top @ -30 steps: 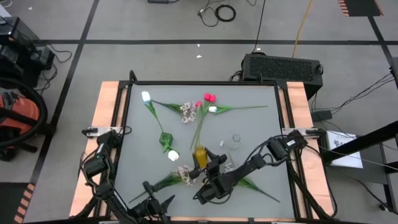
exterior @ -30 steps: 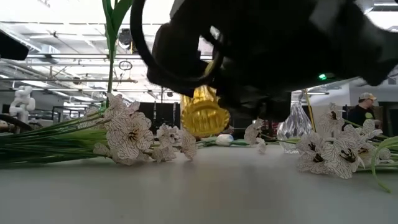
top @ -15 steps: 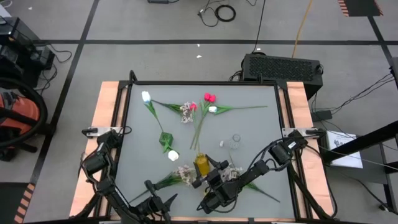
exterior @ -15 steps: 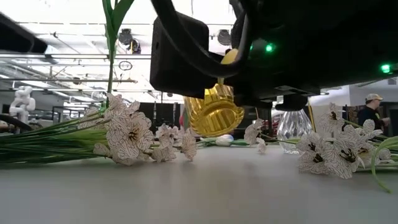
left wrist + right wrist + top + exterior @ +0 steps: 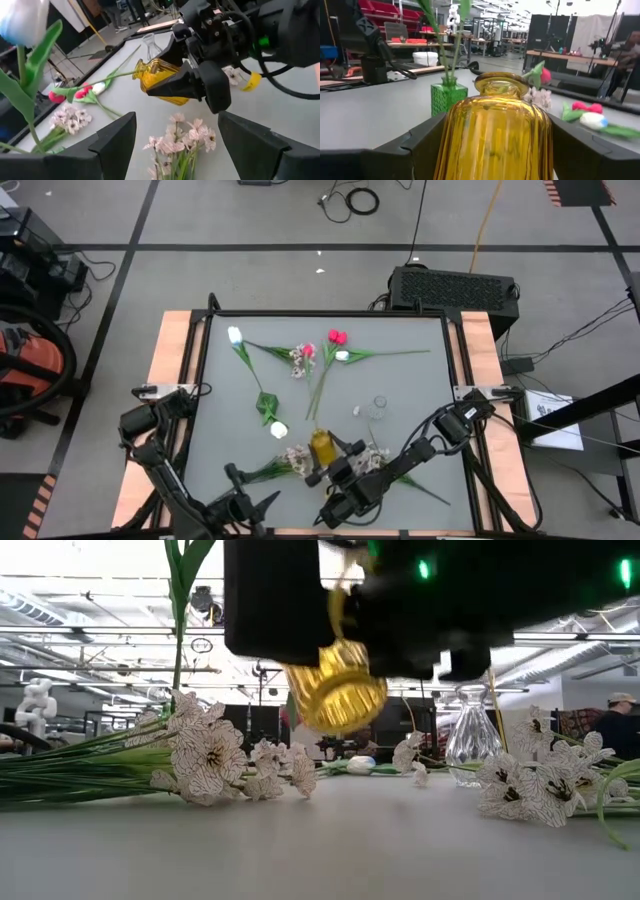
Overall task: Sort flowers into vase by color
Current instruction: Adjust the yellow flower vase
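Right gripper (image 5: 192, 82) has its jaws clamped round the amber vase (image 5: 160, 80), tilted off the surface, probably repositioning; left gripper (image 5: 245, 505) gapes empty.

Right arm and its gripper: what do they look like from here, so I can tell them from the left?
The right gripper is matte black with broad, blocky, wedge-shaped jaws. Black cables loop over the wrist, a yellow band rings one of them, and small green lights glow on the housing. The left gripper is equally dark, on a jointed black arm.
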`<state>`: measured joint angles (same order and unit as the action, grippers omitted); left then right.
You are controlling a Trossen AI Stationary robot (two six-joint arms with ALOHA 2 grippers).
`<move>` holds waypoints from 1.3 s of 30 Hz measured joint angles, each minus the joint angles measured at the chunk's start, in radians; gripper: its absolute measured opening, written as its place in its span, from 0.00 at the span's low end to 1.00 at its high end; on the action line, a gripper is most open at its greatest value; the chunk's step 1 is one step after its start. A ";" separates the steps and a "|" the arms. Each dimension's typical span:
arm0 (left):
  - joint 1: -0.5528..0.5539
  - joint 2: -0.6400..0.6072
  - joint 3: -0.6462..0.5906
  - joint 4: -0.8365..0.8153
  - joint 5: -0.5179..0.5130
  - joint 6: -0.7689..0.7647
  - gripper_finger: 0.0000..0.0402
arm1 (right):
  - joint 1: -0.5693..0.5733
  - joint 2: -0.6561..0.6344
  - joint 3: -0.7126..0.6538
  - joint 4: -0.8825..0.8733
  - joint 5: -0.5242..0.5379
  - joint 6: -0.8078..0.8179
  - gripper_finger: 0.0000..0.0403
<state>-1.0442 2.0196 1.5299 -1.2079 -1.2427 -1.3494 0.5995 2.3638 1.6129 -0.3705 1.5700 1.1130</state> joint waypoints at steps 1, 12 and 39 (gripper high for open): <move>-0.001 -0.005 0.000 0.000 0.000 0.010 0.71 | 0.000 0.000 0.011 0.001 0.001 -0.028 0.72; -0.012 -0.016 0.000 -0.002 0.037 0.055 0.71 | -0.002 0.000 0.089 -0.001 0.000 -0.364 0.72; 0.051 -0.201 0.000 0.025 0.171 0.322 0.71 | -0.027 0.000 0.099 -0.038 -0.001 -0.634 0.72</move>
<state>-0.9936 1.8188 1.5303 -1.1826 -1.0714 -1.0271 0.5728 2.3634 1.7115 -0.4087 1.5692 0.4788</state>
